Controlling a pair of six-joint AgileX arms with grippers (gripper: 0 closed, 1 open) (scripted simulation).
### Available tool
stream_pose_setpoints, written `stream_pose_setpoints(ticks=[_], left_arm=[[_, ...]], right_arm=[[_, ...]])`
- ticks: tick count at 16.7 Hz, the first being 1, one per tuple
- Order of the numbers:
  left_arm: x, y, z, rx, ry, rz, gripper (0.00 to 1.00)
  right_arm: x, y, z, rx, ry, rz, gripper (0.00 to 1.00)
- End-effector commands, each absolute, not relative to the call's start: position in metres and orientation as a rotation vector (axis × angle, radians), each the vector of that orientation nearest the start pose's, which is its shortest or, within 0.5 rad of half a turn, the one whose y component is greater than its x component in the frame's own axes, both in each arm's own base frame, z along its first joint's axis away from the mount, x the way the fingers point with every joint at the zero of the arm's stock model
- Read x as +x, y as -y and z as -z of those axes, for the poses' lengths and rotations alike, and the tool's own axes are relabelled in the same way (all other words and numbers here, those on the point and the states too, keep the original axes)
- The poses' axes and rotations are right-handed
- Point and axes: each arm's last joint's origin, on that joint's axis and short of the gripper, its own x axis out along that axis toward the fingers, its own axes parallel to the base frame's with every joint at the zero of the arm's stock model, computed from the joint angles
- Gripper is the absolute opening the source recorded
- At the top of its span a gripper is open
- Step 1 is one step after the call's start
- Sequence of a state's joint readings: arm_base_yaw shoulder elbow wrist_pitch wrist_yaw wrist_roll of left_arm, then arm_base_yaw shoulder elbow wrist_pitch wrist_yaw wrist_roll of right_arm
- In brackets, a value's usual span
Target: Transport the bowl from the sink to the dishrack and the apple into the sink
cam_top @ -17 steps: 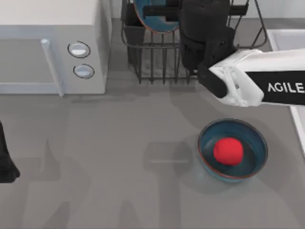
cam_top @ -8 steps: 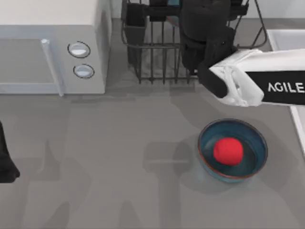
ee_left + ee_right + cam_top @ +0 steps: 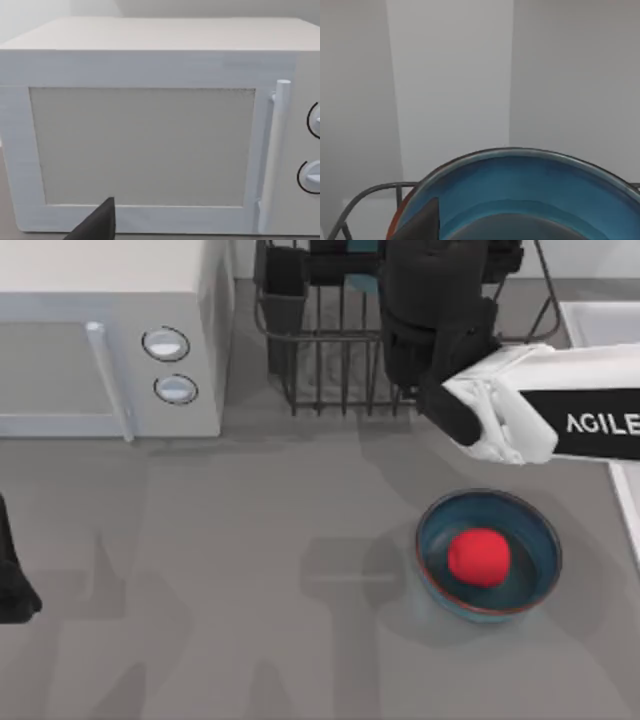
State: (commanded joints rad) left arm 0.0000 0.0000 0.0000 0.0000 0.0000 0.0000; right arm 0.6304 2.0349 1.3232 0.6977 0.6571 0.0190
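A blue bowl (image 3: 520,185) with a reddish-brown rim sits close in the right wrist view, over a wire of the dishrack (image 3: 365,194). My right gripper (image 3: 350,250) reaches over the dark wire dishrack (image 3: 330,360) at the table's back, open, having let go of that bowl. The red apple (image 3: 478,556) lies inside a second blue bowl (image 3: 530,540) standing on the table at the front right. A corner of the pale sink (image 3: 600,322) shows at the right edge. My left arm (image 3: 10,580) is parked at the left edge.
A white microwave (image 3: 100,330) with two round knobs fills the back left; in the left wrist view the microwave (image 3: 150,125) is seen from the front. A black cutlery cup (image 3: 283,280) stands at the rack's left corner. Bare grey tabletop lies in the middle and front left.
The blue bowl over the rack has moved toward the back and almost out of the top view's upper edge. The apple and the table bowl have not moved.
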Motion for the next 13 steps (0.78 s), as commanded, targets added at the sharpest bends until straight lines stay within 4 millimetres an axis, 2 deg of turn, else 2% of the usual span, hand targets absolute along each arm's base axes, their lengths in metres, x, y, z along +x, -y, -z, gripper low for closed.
stream_pose_setpoints(ticks=[3, 6, 9, 13], left_arm=[[0.106, 0.001, -0.160, 0.000, 0.000, 0.000, 1.00], [0.106, 0.001, -0.160, 0.000, 0.000, 0.000, 1.00], [0.106, 0.001, -0.160, 0.000, 0.000, 0.000, 1.00], [0.106, 0.001, -0.160, 0.000, 0.000, 0.000, 1.00]], right_arm=[[0.373, -0.236, -0.223, -0.014, -0.036, -0.028, 1.00], [0.349, -0.190, -0.229, -0.031, -0.095, -0.075, 1.00], [0.305, -0.134, -0.240, -0.029, -0.133, -0.116, 1.00], [0.222, -0.065, -0.251, -0.003, -0.084, -0.140, 1.00]])
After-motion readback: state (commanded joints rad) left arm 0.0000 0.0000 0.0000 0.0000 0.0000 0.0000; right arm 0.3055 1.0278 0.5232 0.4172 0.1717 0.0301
